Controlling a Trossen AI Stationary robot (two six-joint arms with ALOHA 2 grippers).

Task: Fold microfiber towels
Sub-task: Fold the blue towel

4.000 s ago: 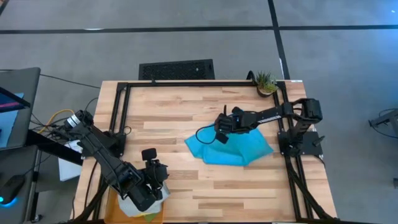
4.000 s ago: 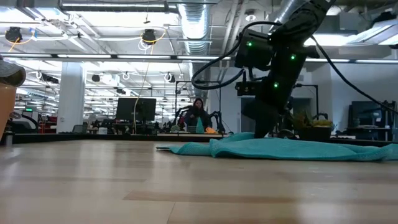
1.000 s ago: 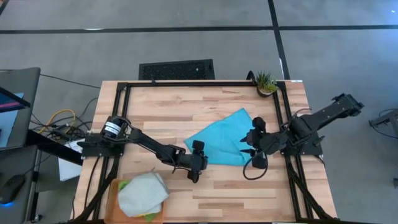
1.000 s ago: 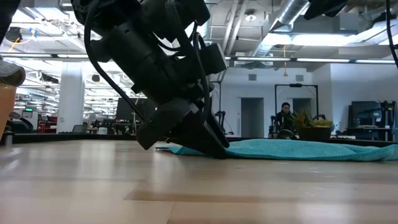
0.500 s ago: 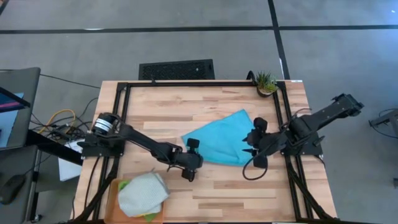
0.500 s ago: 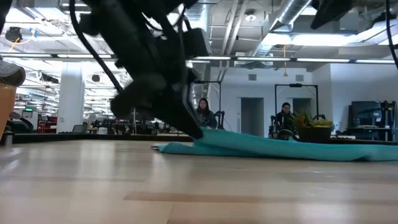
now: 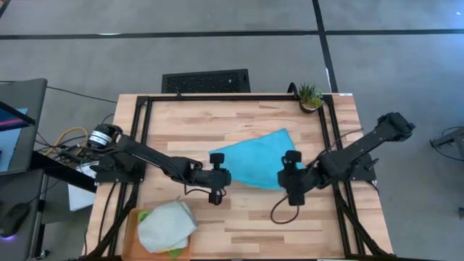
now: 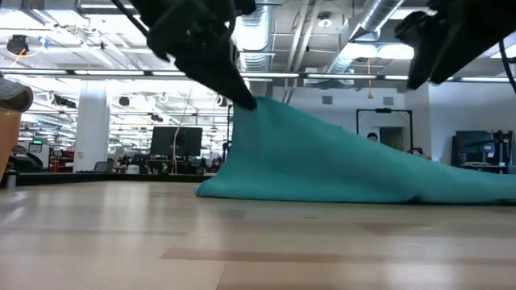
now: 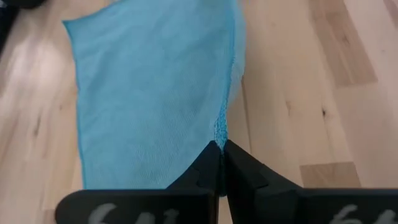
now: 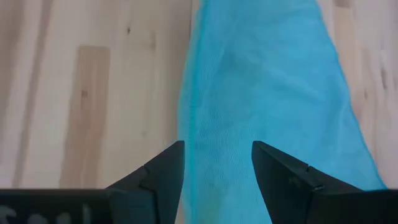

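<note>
While pinched at one corner and lifted: turquoise towel, centre-right of table, near corner raised off the wood into a tent, remainder trailing flat toward the right arm; evidently held up so that edge can be carried over for a fold.

Left gripper: at the towel's left corner, fingers closed tight on the cloth edge; grip at the very corner, presumably to keep the hem straight.

Right gripper: at the towel's opposite lower corner, fingers spread wide, hovering well above the cloth without gripping; judged poised to take the matching corner.

Grey towel: piled on orange tray at the front-left corner, green and yellow showing beneath; set aside, out of the working area.

Potted plant: far-right corner, clear of both arms.
</note>
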